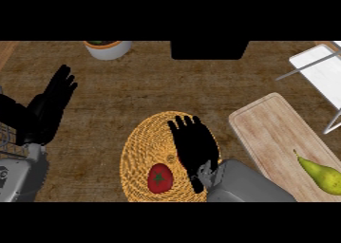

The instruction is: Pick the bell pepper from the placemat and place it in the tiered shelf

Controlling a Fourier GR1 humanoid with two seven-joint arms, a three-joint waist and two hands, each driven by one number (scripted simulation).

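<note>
Right hand (pixel 194 147): fingers straight and spread, flat over the placemat, holding nothing.
Pepper (pixel 160 178): red, on the placemat's near part, just left of the right hand's thumb.
Placemat (pixel 141 142): round, woven, mid-counter.
Shelf (pixel 327 71): white, far right, well apart from the pepper.
Board (pixel 271 128): right of the placemat, carrying a pear (pixel 324 175).
Left hand (pixel 50 107): open, fingers up, at the left edge.

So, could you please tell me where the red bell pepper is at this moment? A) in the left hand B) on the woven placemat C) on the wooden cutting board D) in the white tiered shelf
B: the bell pepper lies on the woven placemat, just left of the open right hand, while only the pear lies on the cutting board.
</note>
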